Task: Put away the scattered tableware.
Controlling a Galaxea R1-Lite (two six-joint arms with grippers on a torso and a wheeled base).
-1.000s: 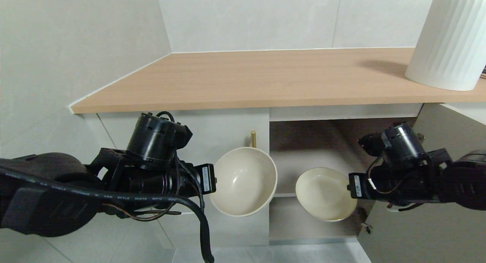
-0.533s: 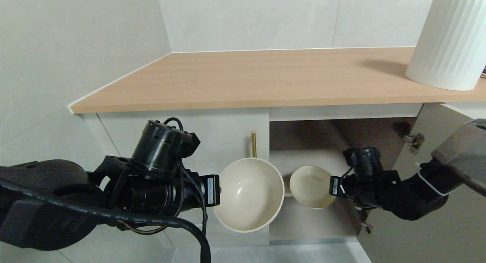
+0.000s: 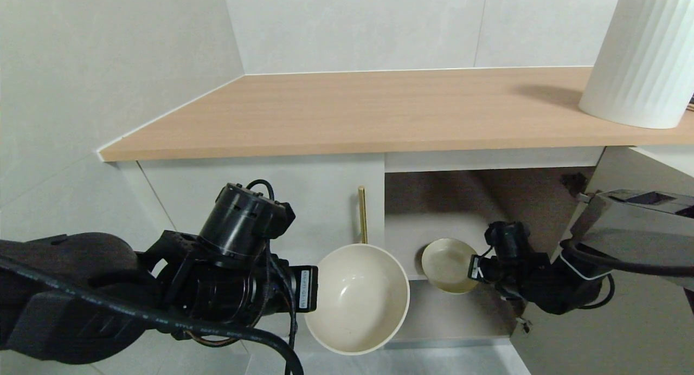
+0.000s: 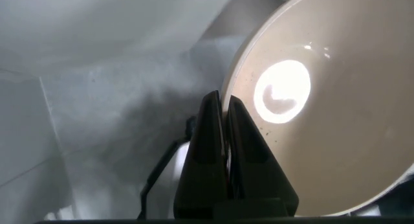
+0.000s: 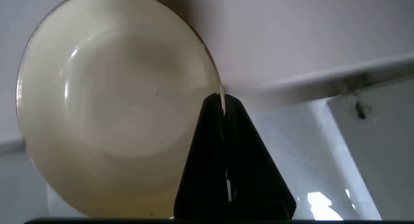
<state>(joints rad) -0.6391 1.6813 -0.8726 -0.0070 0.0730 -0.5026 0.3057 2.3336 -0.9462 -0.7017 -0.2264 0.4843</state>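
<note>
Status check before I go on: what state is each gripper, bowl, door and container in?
left gripper, shut on the rim of the large bowl
large bowl, held in the air, tilted, empty
right gripper, shut on the rim of the small bowl
small bowl, held tilted, empty, at the open compartment
left door, shut
right door, open
white container, upright on the counter

The cupboard hole point(image 3: 450, 196) has free room up top, above the shelf point(image 3: 404, 245), & some under it. The small bowl point(image 3: 445, 265) in the right claw point(image 5: 222, 102) fills the middle by the shelf's front, w/ the open door point(image 3: 623, 337) like a wall on the right. The shut door point(image 3: 260, 180) & gold handle point(image 3: 361, 212) block the left, w/ the big bowl point(image 3: 358, 299) in the left claw point(image 4: 223, 111) in front.
</note>
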